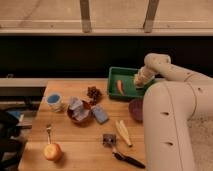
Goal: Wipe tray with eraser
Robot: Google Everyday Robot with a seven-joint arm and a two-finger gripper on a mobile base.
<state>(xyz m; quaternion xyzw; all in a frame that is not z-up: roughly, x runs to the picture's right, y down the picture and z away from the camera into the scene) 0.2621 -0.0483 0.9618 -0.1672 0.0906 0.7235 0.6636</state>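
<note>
Your claw (139,81) sits pressed together inside the tray (114,86), right of the orange piece (119,86).

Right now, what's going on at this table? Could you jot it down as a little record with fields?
Gripper: gripper shut, down inside the tray
Tray: green tray at the table's far right edge
In tray: orange carrot-like piece
Eraser: not visible; may be hidden by the gripper
Nearby: purple bowl, blue block, apple, blue cup
</note>
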